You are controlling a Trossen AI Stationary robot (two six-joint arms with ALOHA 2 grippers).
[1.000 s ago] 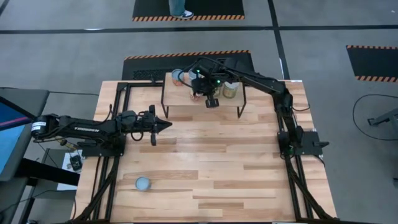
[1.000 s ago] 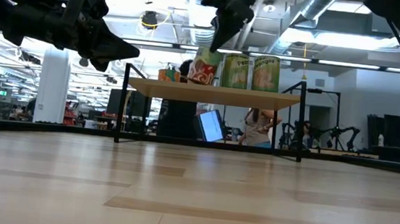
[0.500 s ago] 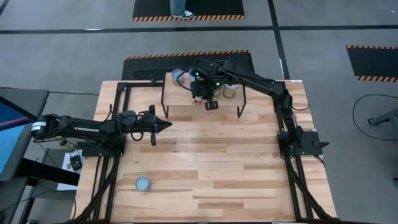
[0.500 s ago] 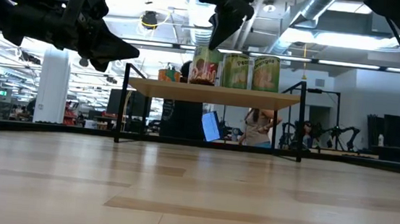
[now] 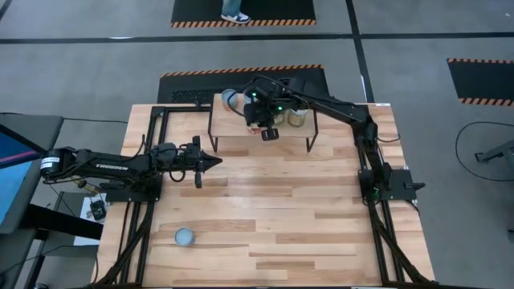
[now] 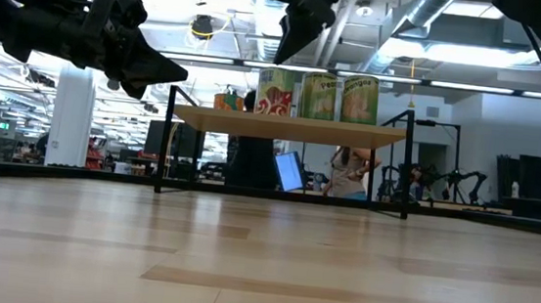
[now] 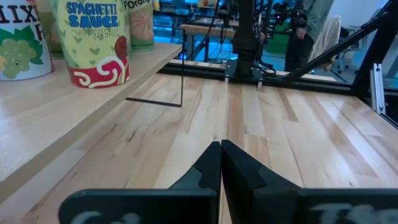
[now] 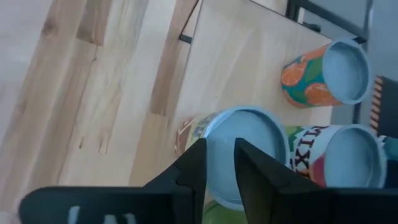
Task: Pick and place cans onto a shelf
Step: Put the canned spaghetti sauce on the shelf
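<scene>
The right end effector (image 6: 295,41) hangs just above the spaghetti-sauce can (image 6: 276,90) standing on the shelf (image 6: 292,127), fingers slightly apart and holding nothing. If it lifts off-line, a finger could clip the lid and topple the can into its neighbours — they stand close. One can (image 5: 185,236) waits on the bench (image 5: 281,217); the left end effector (image 5: 215,161), pressed together, idles beside the shelf.

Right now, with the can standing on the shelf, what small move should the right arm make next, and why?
Probably lift the right gripper straight up: it sits just above the spaghetti sauce can, which stands upright on the shelf beside other cans.
</scene>
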